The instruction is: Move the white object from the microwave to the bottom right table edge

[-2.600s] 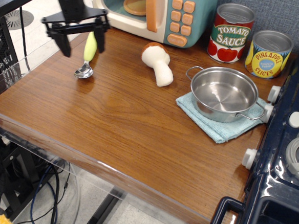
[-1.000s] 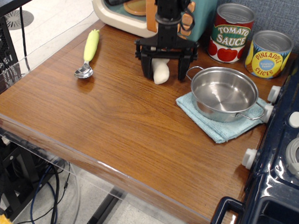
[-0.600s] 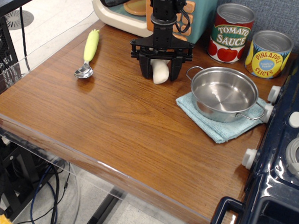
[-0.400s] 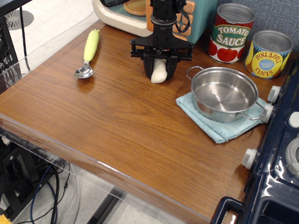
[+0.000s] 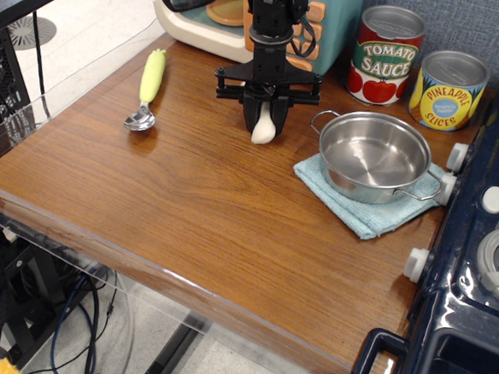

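The gripper (image 5: 264, 111) stands upright in front of the microwave (image 5: 244, 15), its black fingers (image 5: 251, 108) closed tight on the mushroom (image 5: 263, 128). Only the white stem shows, poking down below the fingertips; the cap is hidden behind the gripper. Whether the stem's lower end touches the table (image 5: 189, 200) or hangs just above it cannot be told. The mushroom is outside the microwave, just in front of its teal button panel, near the back of the table.

The orange plate (image 5: 225, 8) sits inside the microwave. Left of the microwave's front, well apart from the gripper, lies the spoon (image 5: 146, 92), green handle pointing back, bowl toward the front. Right of the microwave stand two cans, tomato sauce (image 5: 387, 55) next to it and pineapple slices (image 5: 447, 90) beyond. In front of the cans the steel pot (image 5: 373, 155) rests on a blue cloth (image 5: 359, 208), near the gripper's right side but apart from it. The dark blue stove (image 5: 476, 254) is farthest from the microwave, along the table's right side.
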